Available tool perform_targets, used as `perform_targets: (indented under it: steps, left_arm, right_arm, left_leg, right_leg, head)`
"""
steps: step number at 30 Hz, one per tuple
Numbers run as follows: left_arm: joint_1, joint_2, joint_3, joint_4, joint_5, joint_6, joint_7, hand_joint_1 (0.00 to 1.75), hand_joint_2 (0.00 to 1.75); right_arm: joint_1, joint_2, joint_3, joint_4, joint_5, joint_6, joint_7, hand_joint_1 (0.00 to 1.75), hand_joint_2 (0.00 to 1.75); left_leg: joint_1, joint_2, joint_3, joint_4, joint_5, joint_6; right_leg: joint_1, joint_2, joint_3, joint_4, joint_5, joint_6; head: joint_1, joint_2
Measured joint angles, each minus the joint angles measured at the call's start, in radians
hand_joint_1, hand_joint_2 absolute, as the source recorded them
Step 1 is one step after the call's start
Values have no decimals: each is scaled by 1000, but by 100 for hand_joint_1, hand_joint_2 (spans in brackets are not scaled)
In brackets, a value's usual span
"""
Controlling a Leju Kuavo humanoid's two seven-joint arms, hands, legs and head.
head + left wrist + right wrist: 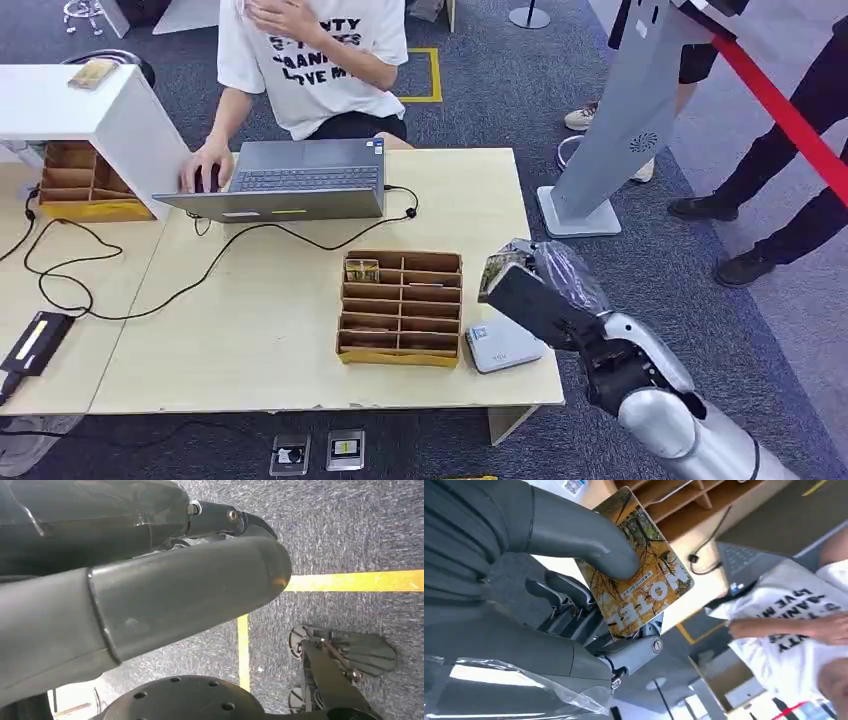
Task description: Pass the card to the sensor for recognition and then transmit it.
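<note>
My right hand (pixel 545 292) is raised just past the table's right edge, above and to the right of the small grey-white sensor pad (pixel 503 347). It holds a yellow-orange "HOTEL" card (pixel 644 580), pinched under the thumb (pixel 579 537) against the darker fingers (pixel 569 600); the card's edge (pixel 498 268) shows at the hand's left side. A wooden compartment box (pixel 400 305) stands left of the sensor, with another card (pixel 362 270) in its back-left slot. My left hand (pixel 165 595) hangs over the carpet with its thumb and fingers extended and nothing in it.
A person (pixel 310 60) sits behind a laptop (pixel 290 180) at the table's far side. Black cables (pixel 120 270) cross the left half. A white shelf (pixel 90 110) and a second wooden box (pixel 80 180) stand far left. A grey kiosk stand (pixel 620 130) and people's legs (pixel 790 200) are on the right.
</note>
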Motion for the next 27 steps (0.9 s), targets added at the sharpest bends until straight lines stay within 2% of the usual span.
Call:
perform_targets:
  steps: [5,13,23,27]
  left_arm:
    - [0,-1,0,0,-5,-2,0,0,0]
    - [-3,-5,0,0,-13,-1,0,0,0]
    - [-6,-8,-8,0,-41,-7,0,0,0]
    - [-5,-8,-9,0,-44,-9,0,0,0]
  right_arm:
    - [-32,22,3,-9,18,32,-23,175,175]
    - [-135,98,37,6,8,80,-77,175,175]
    - [-266,227,93,138,10,93,-120,175,175]
    - [-289,256,111,180,16,93,-126,175,175]
  left_leg:
    - [0,0,0,0,0,0]
    - [0,0,-1,0,0,0]
    - [0,0,-1,0,1,0]
    - [0,-1,-1,0,1,0]
  right_leg:
    - [0,0,0,0,0,0]
    - [0,0,0,2,0,0]
    - [0,-1,0,2,0,0]
    - [0,0,0,2,0,0]
  head:
    - [0,0]
    - [0,0]
    - [0,0]
    - [0,0]
